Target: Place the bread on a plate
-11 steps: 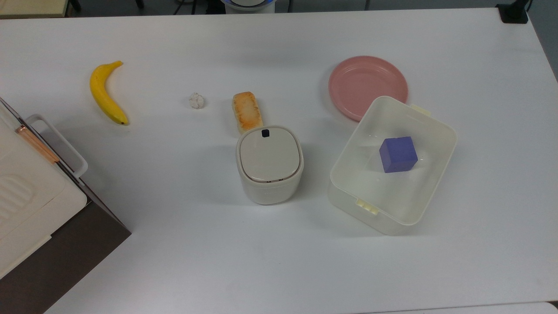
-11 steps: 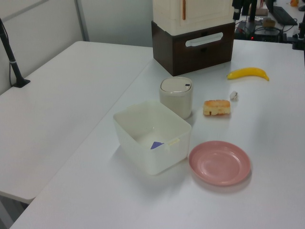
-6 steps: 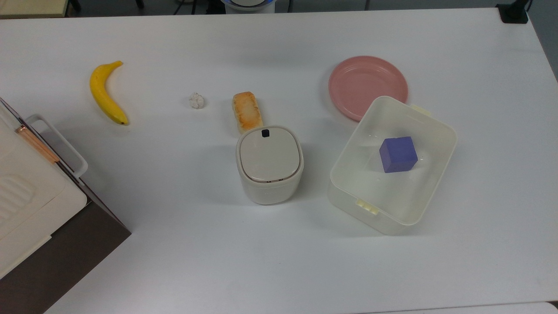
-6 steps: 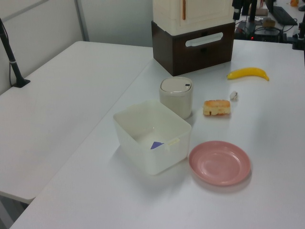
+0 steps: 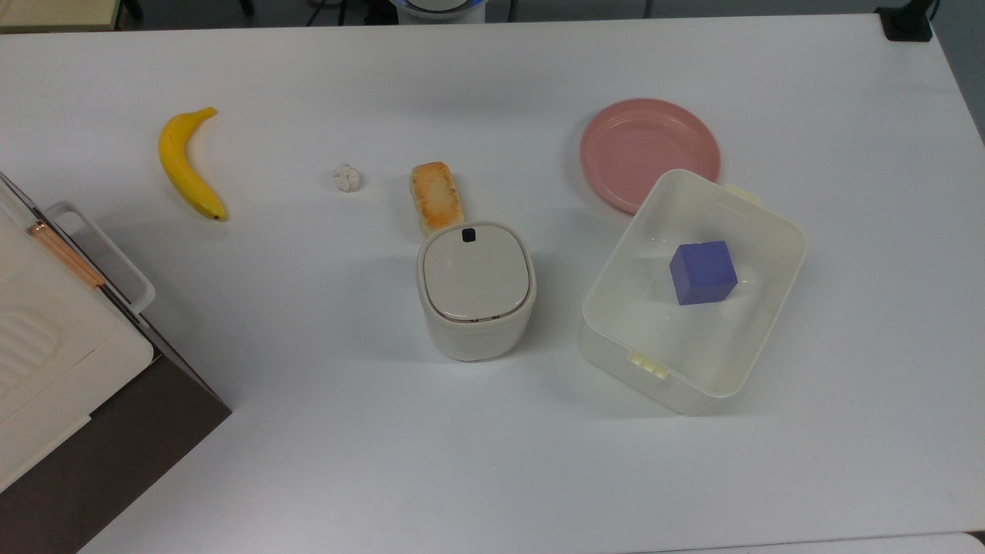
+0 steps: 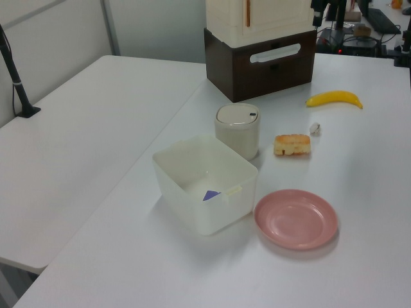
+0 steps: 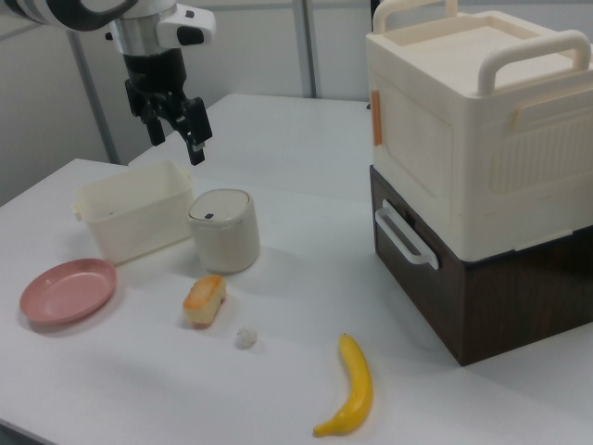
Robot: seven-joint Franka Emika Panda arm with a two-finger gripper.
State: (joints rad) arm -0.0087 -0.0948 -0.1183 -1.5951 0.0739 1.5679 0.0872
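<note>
The bread (image 5: 436, 197) is a small oblong loaf with a toasted orange-brown top, lying on the white table just behind a lidded cream canister (image 5: 475, 288). It also shows as the bread (image 6: 292, 144) and the bread (image 7: 205, 298). The pink round plate (image 5: 649, 152) lies bare at the top view's right, touching the cream tub; it appears again as the plate (image 6: 296, 218) and the plate (image 7: 68, 290). In the right view my gripper (image 7: 176, 133) hangs open high above the table, over the tub and canister, with nothing between its black fingers.
A cream plastic tub (image 5: 758, 315) holds a purple cube (image 5: 702, 272). A banana (image 5: 187, 165) and a small white lumpy ball (image 5: 347, 178) lie at the top view's left. A cream box on a brown case (image 7: 482, 176) stands at the table's edge.
</note>
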